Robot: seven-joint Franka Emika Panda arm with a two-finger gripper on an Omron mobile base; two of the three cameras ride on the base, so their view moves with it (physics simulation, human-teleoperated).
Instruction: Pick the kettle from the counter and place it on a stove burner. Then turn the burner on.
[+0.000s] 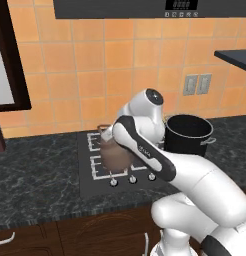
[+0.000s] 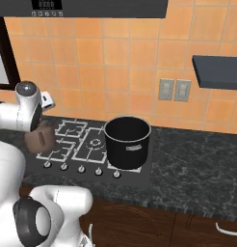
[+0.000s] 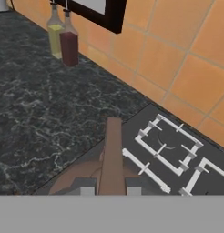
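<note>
The kettle (image 1: pixel 115 155) was held by its handle in the clenched gripper (image 3: pixel 110 187), above the stove burner (image 3: pixel 165 150).

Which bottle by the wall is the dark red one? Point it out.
The dark red bottle, in the hand view. It stands in front of the pale yellow bottle, nearer the stove.

The counter (image 1: pixel 40 170) bears bottles (image 3: pixel 63 38) and a black cooktop (image 2: pixel 139 176).

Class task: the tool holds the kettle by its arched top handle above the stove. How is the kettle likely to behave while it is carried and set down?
The kettle looks rigid, so it probably won't flex. Held by its thin handle alone, it may swing. Its squat, round body should sit steadily on a grate.
</note>
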